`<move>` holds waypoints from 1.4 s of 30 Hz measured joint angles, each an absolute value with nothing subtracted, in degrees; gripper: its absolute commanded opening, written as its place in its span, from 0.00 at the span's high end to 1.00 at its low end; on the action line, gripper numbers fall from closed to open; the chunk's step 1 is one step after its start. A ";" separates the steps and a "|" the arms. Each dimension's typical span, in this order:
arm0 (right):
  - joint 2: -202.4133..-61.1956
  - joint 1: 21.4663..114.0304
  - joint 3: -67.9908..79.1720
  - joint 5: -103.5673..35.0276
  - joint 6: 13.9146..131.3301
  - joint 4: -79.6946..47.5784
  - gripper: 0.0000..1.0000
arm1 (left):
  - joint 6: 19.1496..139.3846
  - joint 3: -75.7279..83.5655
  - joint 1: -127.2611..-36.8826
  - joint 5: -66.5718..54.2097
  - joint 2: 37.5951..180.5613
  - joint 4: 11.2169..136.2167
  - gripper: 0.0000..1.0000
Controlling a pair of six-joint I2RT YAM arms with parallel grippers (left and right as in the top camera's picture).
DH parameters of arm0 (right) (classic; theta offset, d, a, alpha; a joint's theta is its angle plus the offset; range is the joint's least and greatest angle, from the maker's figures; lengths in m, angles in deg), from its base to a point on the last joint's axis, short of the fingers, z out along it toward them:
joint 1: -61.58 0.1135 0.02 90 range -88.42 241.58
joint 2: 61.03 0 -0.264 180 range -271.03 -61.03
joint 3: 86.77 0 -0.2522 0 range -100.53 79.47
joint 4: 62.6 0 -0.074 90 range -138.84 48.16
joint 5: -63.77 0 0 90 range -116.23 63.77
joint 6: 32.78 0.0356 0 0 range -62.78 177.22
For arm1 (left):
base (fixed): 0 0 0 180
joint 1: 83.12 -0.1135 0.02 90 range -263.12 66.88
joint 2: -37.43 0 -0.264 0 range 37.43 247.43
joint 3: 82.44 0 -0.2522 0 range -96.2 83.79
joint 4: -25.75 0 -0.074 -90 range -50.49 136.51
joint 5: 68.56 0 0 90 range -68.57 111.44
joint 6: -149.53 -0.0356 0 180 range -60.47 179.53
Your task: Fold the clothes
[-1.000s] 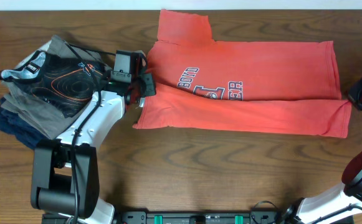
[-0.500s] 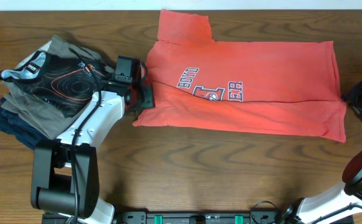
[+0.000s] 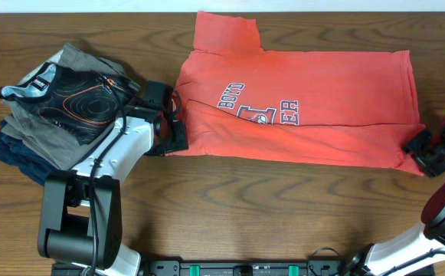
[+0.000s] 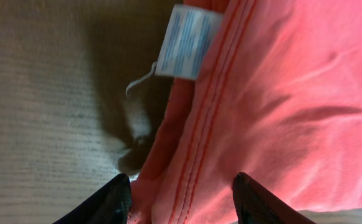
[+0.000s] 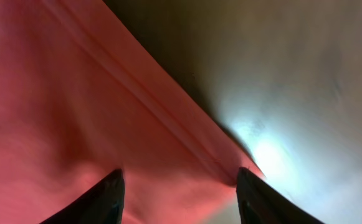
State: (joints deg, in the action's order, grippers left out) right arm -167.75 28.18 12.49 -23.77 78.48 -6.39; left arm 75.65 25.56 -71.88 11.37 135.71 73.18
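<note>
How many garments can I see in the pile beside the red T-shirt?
3: a black garment with orange lines on top, a grey garment under it, a navy garment at the bottom. More may be hidden.

**A:** Where is there room on the desk (image 3: 283, 215)?

**B:** The wide strip along the near side of the T-shirt (image 3: 337, 84) is bare wood, from the left arm (image 3: 119, 149) across to the right edge. Behind the shirt's body, right of the raised sleeve, a narrower strip is bare too.

**A:** And on the left?

**B:** The pile of garments (image 3: 46, 115) fills that side. The left arm slants just beside it and closes the gap between pile and shirt.

**A:** The hands?

**B:** The left hand (image 3: 175, 140) sits at the shirt's near left corner, the right hand (image 3: 429, 153) at its near right corner. Both have their fingers spread over the hem.
</note>
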 measured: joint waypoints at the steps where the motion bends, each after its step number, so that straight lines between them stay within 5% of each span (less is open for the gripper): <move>1: -167.75 28.18 12.22 -24.88 78.50 -7.65 0.44 | 75.65 25.64 -71.88 11.37 135.71 73.14 0.45; 23: -174.74 28.09 8.03 -30.22 77.12 -22.19 0.43 | 75.65 25.67 -71.88 11.37 135.71 71.96 0.45; 26: -175.16 28.09 7.98 -29.87 76.86 -23.04 0.52 | 75.65 25.67 -71.88 11.37 135.71 71.91 0.45; 31: -175.20 28.09 7.98 -29.52 76.38 -23.70 0.99 | 75.65 25.67 -71.88 11.35 135.71 71.87 0.44; 42: -175.00 28.07 7.98 -29.43 76.43 -22.43 0.99 | 75.67 25.67 -71.85 11.37 135.71 71.85 0.45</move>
